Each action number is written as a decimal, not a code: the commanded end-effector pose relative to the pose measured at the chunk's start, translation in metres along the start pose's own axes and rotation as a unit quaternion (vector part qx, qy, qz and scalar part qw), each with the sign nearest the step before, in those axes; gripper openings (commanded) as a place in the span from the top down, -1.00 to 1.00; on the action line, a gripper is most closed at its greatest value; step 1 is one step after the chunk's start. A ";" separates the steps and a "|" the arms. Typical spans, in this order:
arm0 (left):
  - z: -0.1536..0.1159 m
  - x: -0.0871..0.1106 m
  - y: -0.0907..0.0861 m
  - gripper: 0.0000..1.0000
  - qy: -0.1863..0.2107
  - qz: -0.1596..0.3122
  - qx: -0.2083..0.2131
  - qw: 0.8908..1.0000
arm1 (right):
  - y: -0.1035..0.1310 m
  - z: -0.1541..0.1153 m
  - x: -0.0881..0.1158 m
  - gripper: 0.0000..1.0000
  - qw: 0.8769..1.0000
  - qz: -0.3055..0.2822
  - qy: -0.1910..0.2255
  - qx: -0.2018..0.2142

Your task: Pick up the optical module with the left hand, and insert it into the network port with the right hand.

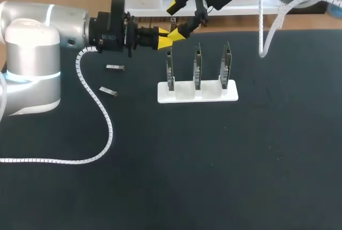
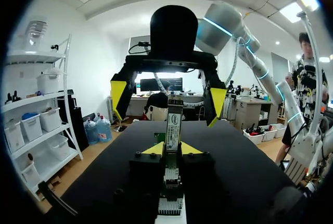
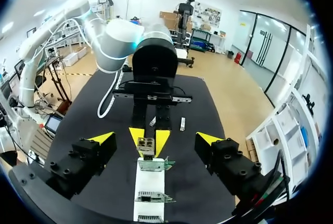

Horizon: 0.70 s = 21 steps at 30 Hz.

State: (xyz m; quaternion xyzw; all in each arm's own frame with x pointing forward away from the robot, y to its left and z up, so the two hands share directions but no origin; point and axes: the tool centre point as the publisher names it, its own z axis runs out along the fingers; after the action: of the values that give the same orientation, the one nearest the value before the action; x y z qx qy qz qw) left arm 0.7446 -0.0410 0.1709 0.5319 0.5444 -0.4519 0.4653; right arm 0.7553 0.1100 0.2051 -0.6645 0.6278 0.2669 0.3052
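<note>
Above black table (image 1: 214,176): left end effector (image 1: 172,33) grips optical module (image 2: 173,122); right end effector (image 1: 179,17) spread.

Head camera looks down from above and behind onto the black table (image 1: 214,176). The two wrist cameras face each other closely, both showing the optical module (image 2: 173,125) between them

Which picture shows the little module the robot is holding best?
The left wrist view: the optical module stands large and close, clamped in the jaws of the left gripper. The right wrist view shows only its end face. In the head view it is small but can be made out.
</note>
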 end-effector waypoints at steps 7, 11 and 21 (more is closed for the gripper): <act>0.000 0.001 0.001 1.00 -0.002 0.001 0.001 1.000 | -0.012 0.006 0.006 -1.00 1.000 -0.004 -0.013 0.000; 0.000 0.001 0.001 1.00 -0.002 0.001 0.001 1.000 | -0.015 0.006 0.005 -1.00 1.000 -0.009 -0.014 -0.005; 0.000 0.001 0.001 1.00 -0.002 0.001 0.001 1.000 | -0.020 0.003 0.001 -1.00 1.000 -0.019 -0.015 -0.005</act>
State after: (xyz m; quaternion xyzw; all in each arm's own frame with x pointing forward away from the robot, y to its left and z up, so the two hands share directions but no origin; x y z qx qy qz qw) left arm 0.7446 -0.0411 0.1709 0.5319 0.5444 -0.4520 0.4652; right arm 0.7722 0.1117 0.2037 -0.6724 0.6110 0.2714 0.3177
